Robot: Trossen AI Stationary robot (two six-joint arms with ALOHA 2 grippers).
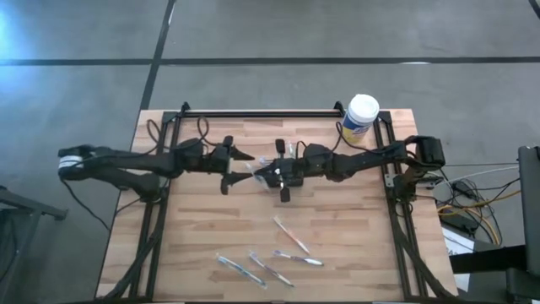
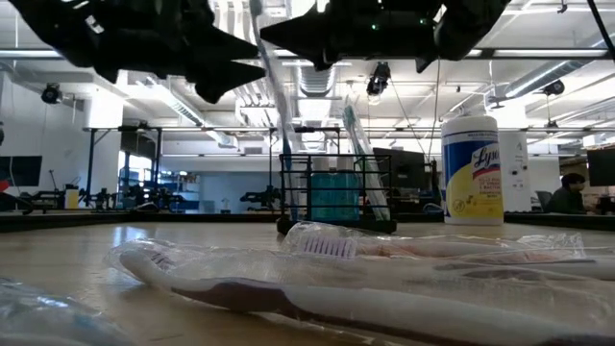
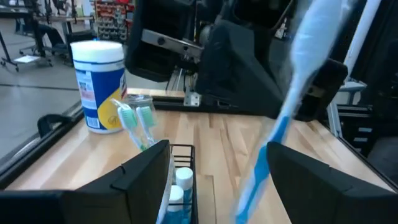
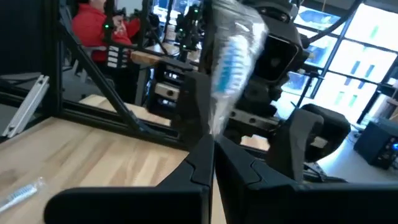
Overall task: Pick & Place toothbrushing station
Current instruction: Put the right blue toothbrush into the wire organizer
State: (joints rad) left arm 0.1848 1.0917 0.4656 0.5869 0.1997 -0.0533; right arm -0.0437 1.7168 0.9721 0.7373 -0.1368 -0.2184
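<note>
The black wire-mesh caddy point(image 2: 332, 192) stands on the table's middle, toward the far side. It holds two white-capped blue bottles and two green toothbrushes point(image 3: 134, 121), and it also shows in the left wrist view point(image 3: 181, 163). My right gripper point(image 2: 274, 34) hovers above the caddy, shut on a plastic-wrapped blue-and-white toothbrush point(image 2: 274, 96). My left gripper point(image 2: 240, 72) is open just to the left of it. In the left wrist view that toothbrush point(image 3: 280, 124) shows between my left fingers. I cannot tell whether they touch it. My right gripper pinches the wrapped toothbrush's shaft point(image 4: 212, 127) between its two fingers, just below the bristle head point(image 4: 233, 56). The fingers come level from the table's right and lie across the shaft. The brush stands almost upright, head up, with its lower end point(image 2: 288, 159) down at the caddy's rim.
A white-lidded, yellow-labelled canister point(image 1: 360, 118) stands at the far right. Several wrapped toothbrushes point(image 1: 291, 234) lie near the table's front edge and fill the low view's foreground point(image 2: 336, 279). A person in red point(image 4: 93, 28) is in the room beyond the table.
</note>
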